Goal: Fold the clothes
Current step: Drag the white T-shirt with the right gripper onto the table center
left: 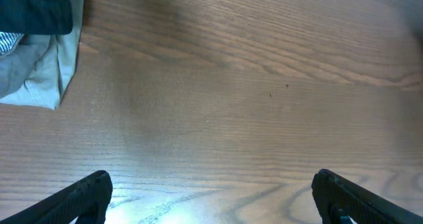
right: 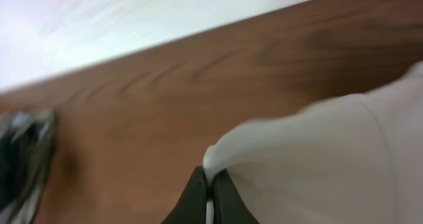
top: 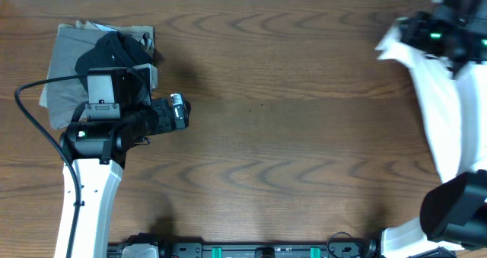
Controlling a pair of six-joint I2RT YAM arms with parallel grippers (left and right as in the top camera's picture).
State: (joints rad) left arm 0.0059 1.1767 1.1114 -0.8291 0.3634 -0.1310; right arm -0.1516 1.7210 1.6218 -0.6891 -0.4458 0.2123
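Lettering: none can be read. The white garment (top: pixel 440 106) shows only plain cloth, and the right wrist view is blurred.
White garment, position: at the right end of the table (top: pixel 289 136), draped down from the right gripper (right: pixel 210 183).
White garment, long axis: runs from the far right corner toward the near edge. The upper end is at the gripper and the lower end is near the right arm's base.
Right gripper: jaws pressed together, pinching a raised edge of the white garment.
Left gripper (left: pixel 211 181): jaws spread wide with nothing between them — bare wood below.
Grey-olive garment (top: pixel 72 49): folded flat at the far left corner.
Black garment (top: pixel 114 52): lies on top of the grey-olive garment.
Separation: the pile and the white garment are well apart — at opposite ends of the table.
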